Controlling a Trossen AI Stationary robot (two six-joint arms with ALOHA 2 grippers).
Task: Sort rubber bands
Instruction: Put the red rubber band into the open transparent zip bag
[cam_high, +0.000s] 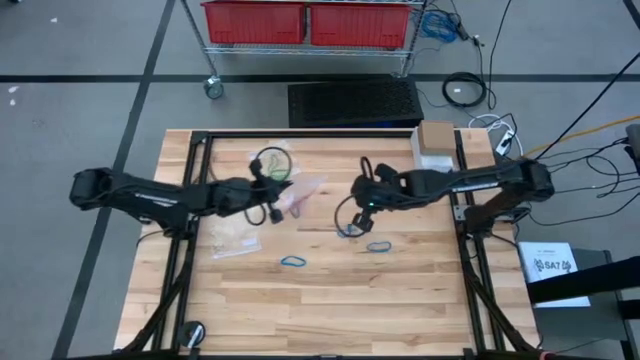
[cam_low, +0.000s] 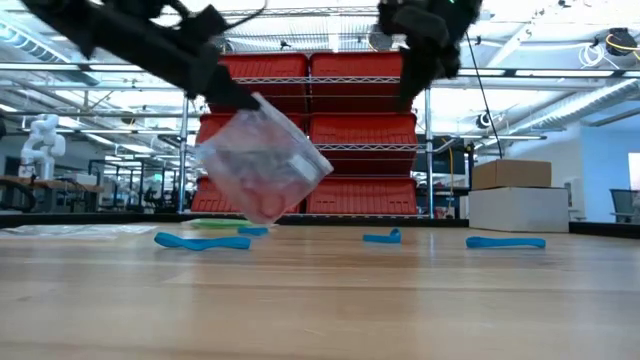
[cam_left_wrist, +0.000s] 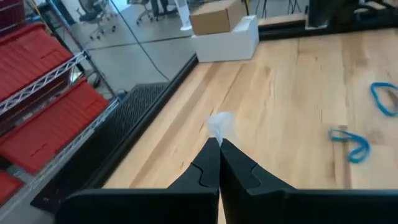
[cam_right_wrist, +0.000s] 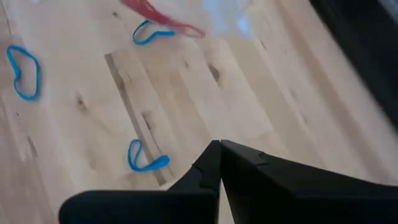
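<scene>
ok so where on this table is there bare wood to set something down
The front strip of the table, nearer than the blue rubber bands, is bare. The middle is crowded: left gripper holding up a clear bag, right gripper, another bag flat. The boxes fill the far right corner.

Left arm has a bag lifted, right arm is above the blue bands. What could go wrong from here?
The left gripper pinches only a corner of the clear bag, which hangs tilted, so it might slip or spill its red contents. The right gripper is shut above the table with nothing held; a descent could push a blue rubber band aside.
</scene>
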